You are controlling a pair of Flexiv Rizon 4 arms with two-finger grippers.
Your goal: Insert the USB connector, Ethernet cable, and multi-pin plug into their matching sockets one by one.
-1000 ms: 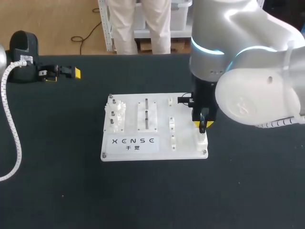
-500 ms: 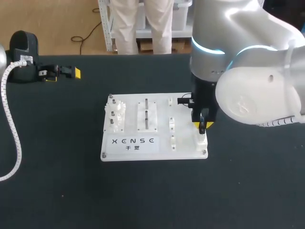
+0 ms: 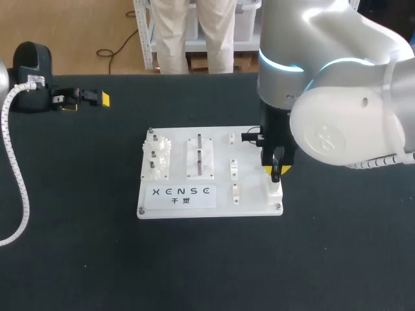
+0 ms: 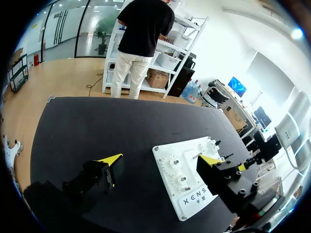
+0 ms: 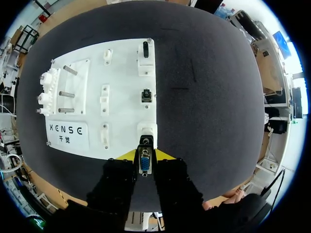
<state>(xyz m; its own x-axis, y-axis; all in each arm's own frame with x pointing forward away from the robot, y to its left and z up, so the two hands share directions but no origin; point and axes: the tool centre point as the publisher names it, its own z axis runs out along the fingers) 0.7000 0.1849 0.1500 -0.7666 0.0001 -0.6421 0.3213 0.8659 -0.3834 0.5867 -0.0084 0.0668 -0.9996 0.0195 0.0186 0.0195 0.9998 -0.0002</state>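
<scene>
print: two lines of dark lettering | on: label point(image 3: 162, 199) | of: white board point(image 3: 249, 194)

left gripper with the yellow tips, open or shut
Open: the left gripper has its two yellow tips spread wide apart, with nothing held between them.

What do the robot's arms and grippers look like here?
The right arm is bulky, rounded, glossy silver-white, with a glowing light-blue ring at a joint and a white ribbed hose. The left arm shows a black wrist housing and its own white ribbed hose. The left gripper and right gripper are black and blocky with yellow wedge tips.
</scene>
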